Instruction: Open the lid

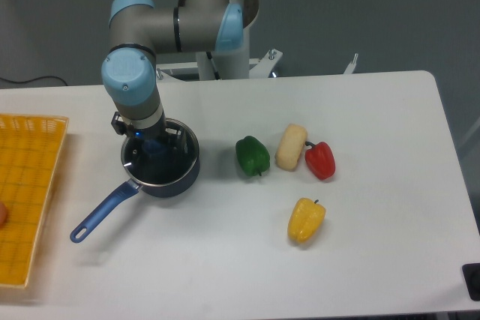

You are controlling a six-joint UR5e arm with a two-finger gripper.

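From the fixed camera, we find the gripper [155,148] lowered directly over the lid [160,160], which sits on the blue saucepan [166,177] at the left-centre of the table [375,260]. The wrist hides the fingers and the lid's centre knob, so we cannot tell how far the fingers are apart or whether they have hold of the knob. We judge the step in hand to be the grasp at the knob, with the lid not yet raised off the pan. The next move calls for a firm close on the knob, if not already made, then a straight vertical lift so the pan is not dragged along. The saucepan's contents cannot be made out through the dark glass. The yellow basket [26,200] at the left edge shows only a small reddish item [2,216], cut off by the frame.
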